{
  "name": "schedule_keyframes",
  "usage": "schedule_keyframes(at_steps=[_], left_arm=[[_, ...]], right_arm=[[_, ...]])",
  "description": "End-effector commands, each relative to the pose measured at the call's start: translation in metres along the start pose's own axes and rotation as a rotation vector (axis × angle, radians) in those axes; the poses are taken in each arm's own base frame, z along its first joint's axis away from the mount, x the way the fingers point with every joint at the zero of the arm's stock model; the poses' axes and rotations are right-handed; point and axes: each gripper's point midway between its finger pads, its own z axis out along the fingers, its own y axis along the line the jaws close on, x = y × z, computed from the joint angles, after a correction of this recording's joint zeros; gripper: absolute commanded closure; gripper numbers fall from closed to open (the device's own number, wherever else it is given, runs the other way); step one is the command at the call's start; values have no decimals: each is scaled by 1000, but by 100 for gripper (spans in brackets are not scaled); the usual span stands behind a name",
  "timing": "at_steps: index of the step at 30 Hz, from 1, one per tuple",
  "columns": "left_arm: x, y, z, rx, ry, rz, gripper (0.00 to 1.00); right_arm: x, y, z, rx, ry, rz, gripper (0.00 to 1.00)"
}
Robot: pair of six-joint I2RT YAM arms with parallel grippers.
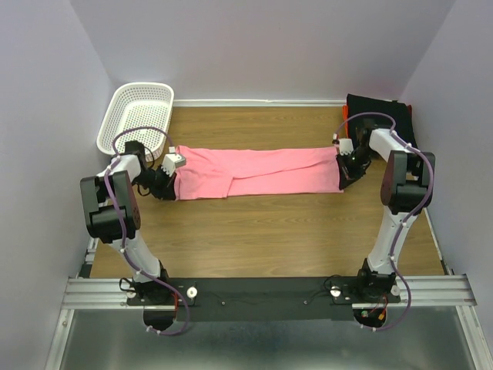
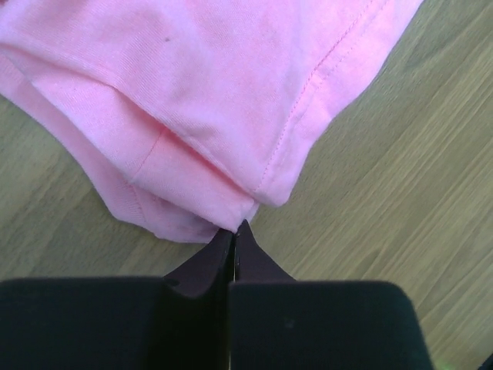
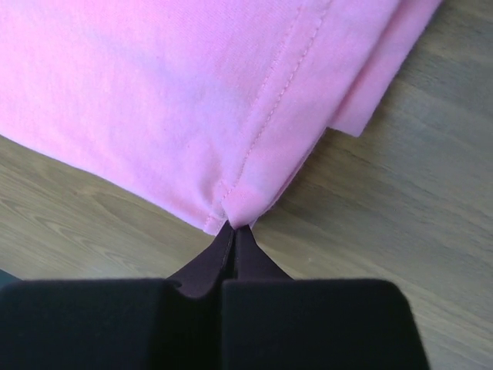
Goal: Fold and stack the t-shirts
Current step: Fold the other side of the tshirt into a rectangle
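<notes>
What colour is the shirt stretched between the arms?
The shirt is pink; the top view shows it best.

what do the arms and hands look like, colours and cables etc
The left arm and right arm are white tubular links with chunky black joint housings, and a thin purplish cable loops along each. The left hand and right hand are blocky and black, tapering to dark pointed fingertips. No markings show.

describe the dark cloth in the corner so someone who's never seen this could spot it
Look at the wooden table, then at its far right corner. A black garment lies there in a flat pile. It is the only dark cloth: the pink t-shirt is stretched across the middle and the white basket sits in the far left corner.
</notes>
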Motion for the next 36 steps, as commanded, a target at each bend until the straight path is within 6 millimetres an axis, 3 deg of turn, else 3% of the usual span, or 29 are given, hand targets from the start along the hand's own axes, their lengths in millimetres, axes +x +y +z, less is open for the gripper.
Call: schedule_keyframes(at_steps=[1,14,22,24,25,26,28,29,32,36], left_arm=[[-2,-6,-5,24,-7,-7,100],[8,-7,-43,-42,86,-51,100],[28,-5,-28,-50,130,-125,100],[33,-7,-23,-38,141,-145,97],[35,-7,-21,-39,143,-148,91],[37,-8,-21,-38,147,-139,76],[35,-10,-26,-38,137,-124,69],[31,-13,-29,-30,115,-110,63],[15,-25,-45,-4,54,-54,61],[2,-51,-55,23,12,18,59]], right_arm=[[3,-9,7,29,15,1,99],[35,-25,-21,136,62,-82,99],[55,-30,-15,137,124,-102,99],[55,-29,-17,133,125,-100,91],[53,-28,-20,133,119,-103,84],[54,-23,-23,118,118,-98,72],[51,-15,-34,103,98,-95,59],[45,-9,-46,106,57,-103,47],[29,18,-72,45,-51,-93,43],[6,72,-80,-93,-165,-78,44]])
